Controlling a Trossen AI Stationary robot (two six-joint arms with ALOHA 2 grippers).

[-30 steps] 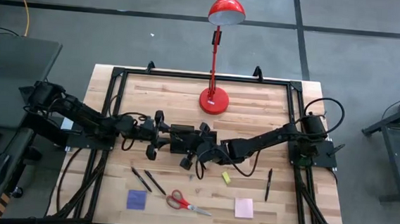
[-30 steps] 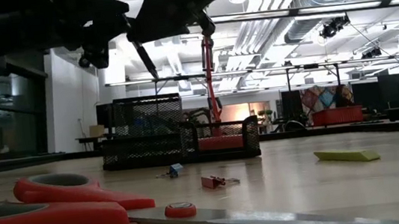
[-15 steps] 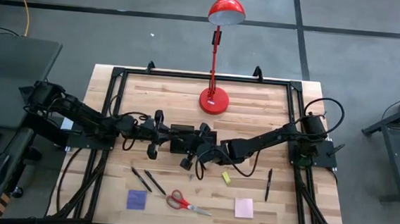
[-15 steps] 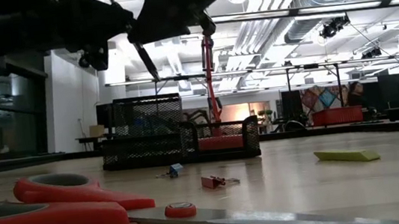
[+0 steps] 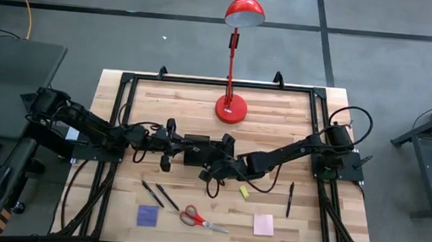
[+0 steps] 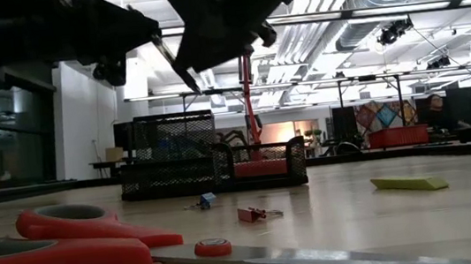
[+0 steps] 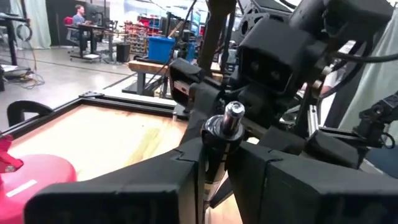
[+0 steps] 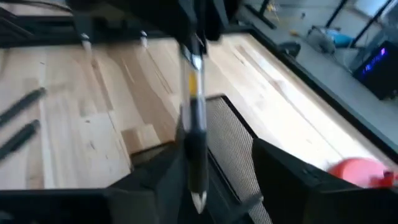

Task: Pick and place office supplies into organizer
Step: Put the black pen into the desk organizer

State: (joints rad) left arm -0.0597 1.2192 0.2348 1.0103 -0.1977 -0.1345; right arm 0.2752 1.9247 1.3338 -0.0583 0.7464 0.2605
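In the low view the red-handled scissors fill the lower left of the frame. A yellow block lies at right, and two small clips lie nearer the middle. In the high view the scissors sit at the bottom centre between a purple pad and a pink pad. Two pens lie just above and to the left, and another pen lies at right.

At mid-frame, the left gripper has its fingers closed on a pen, which hangs tilted above the black organizer. The right gripper sits just beside it, its fingers spread wide on either side of that pen and clear of it. The organizer is at the centre of the table. The red lamp stands beyond it, at upper centre.
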